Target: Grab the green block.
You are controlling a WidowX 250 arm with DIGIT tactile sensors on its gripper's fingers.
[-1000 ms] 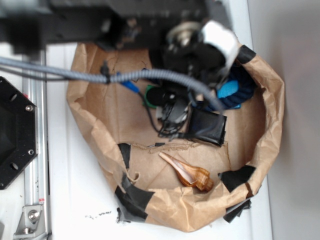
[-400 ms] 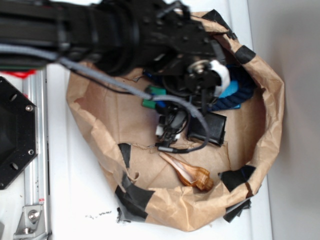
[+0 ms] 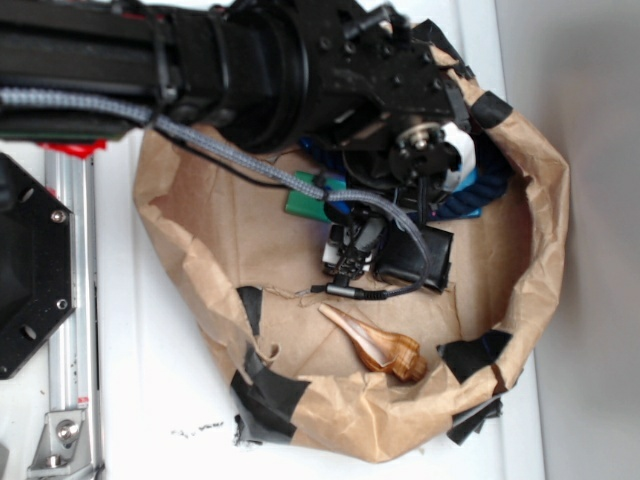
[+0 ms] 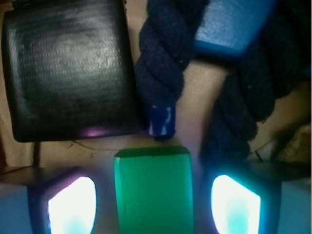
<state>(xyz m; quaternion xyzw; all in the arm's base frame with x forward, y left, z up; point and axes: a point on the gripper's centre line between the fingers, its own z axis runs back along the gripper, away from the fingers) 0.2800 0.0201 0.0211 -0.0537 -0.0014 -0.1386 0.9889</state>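
The green block (image 4: 152, 192) lies on brown paper, running lengthwise between my two lit fingers (image 4: 73, 204). My gripper (image 4: 153, 207) is open around it, with a narrow gap showing on each side. In the exterior view only the block's left end (image 3: 303, 197) shows from under the black arm, and the fingers themselves are only partly hidden by the arm.
A black square pouch (image 4: 68, 68) (image 3: 415, 255) lies just beyond the block. A dark navy rope (image 4: 163, 53) and a light-blue flat piece (image 4: 229, 24) sit beside the pouch. A brown shell (image 3: 375, 345) lies nearer the front, inside the taped paper bag rim (image 3: 545, 230).
The arm has swung in over the bag and settled lower above the block. More of the green block's left end now shows beside the arm.
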